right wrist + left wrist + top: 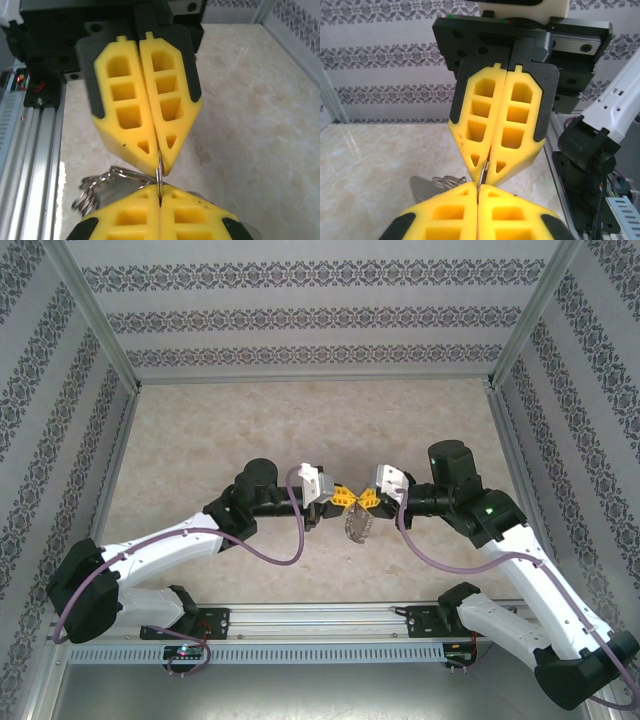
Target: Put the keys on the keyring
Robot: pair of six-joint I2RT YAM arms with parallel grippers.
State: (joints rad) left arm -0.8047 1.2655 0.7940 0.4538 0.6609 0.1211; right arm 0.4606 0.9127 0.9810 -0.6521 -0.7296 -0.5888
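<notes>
**Pinch point.** The left end effector [346, 499] and right end effector [364, 499] meet tip to tip above the bench [200, 440], on one shared line. The right one is closed, pads pressed together; the left one is slightly open and opening. Each has the thin wire of the keyring [159, 172] in the seam between its pads.

**Axis.** The gripped stretch of wire runs along that shared line. It leaves one seam, crosses the narrow gap and enters the other. The two end effectors are equally near, since both touch it.

**Load.** The keys [97, 189] hang as a bunch below the tips. In the right wrist view they lie off to one side of the right end effector's tips, toward the base rail. The overhead view places them just under the pinch point, clear of the pads.

**Judgement.** The next move probably depends on this alignment. One grip must ease while the other holds, or the wire will twist or slip. Whether either grip also holds a separate key cannot be told.
</notes>
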